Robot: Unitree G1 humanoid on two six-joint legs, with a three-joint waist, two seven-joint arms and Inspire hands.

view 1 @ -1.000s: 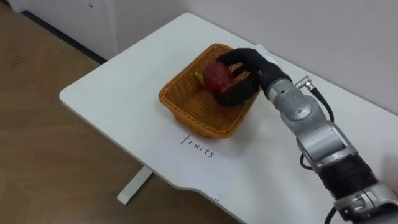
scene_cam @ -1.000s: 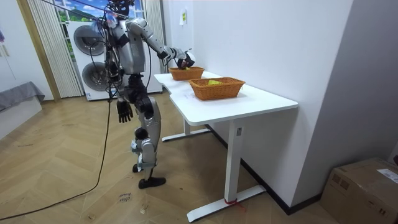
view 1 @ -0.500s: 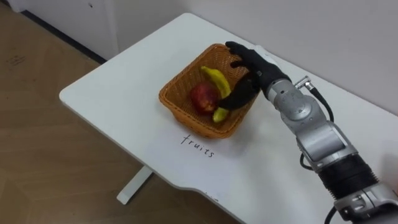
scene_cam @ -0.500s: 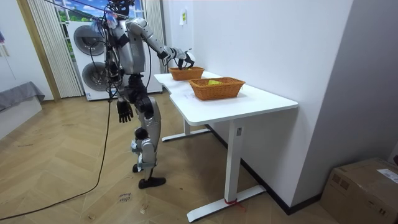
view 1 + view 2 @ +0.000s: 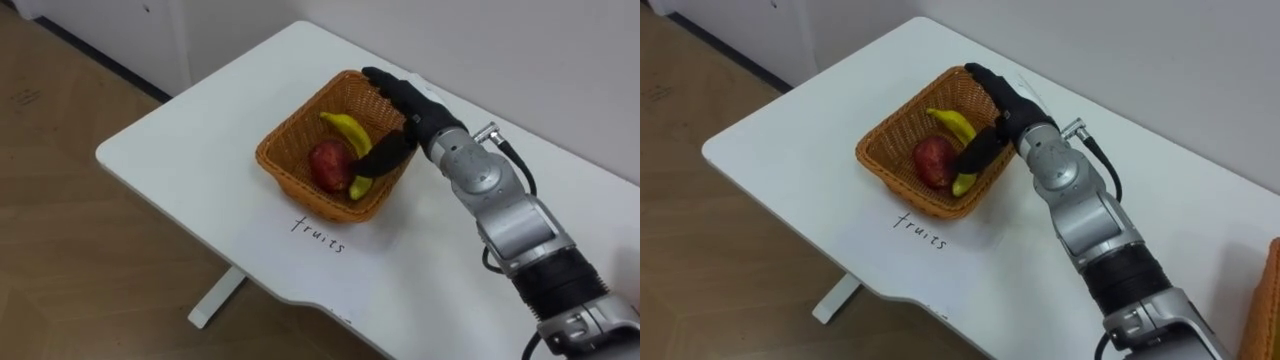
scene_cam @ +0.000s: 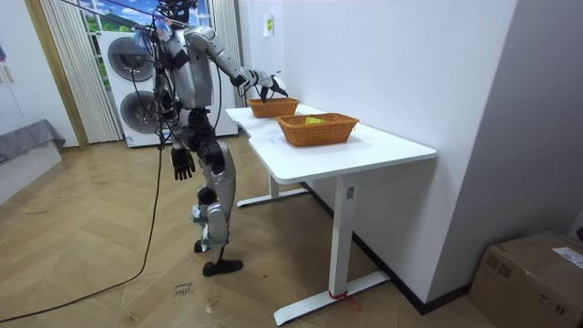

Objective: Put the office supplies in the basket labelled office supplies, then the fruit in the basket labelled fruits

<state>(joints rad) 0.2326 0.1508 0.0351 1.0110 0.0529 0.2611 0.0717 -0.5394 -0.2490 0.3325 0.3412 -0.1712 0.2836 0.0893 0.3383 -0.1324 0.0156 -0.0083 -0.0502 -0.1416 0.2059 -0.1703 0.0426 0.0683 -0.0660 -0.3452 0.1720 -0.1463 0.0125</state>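
A wicker basket [image 5: 285, 145] stands on the white table [image 5: 190, 150], with a handwritten label on the tabletop in front of it. Inside lie a red fruit [image 5: 330, 165] and a yellow banana [image 5: 349, 131], touching each other. My right hand [image 5: 408, 108] hovers over the basket's right rim, open, fingers straight and holding nothing; its thumb reaches down beside the banana. In the right eye view the same red fruit [image 5: 933, 160] lies just left of the hand [image 5: 1006, 106]. In the room view my left hand [image 6: 182, 165] hangs relaxed by my thigh.
I stand at the table's far end in the room view, right arm stretched over the far basket [image 6: 271, 107]. A second wicker basket [image 6: 317, 129] with yellow items sits nearer the camera. Washing machines [image 6: 137, 82] stand behind me. Table edges lie close to the left.
My right hand held the red fruit over the basket a second ago. It has let go and straightened its fingers. The fruit now lies in the basket beside the banana.
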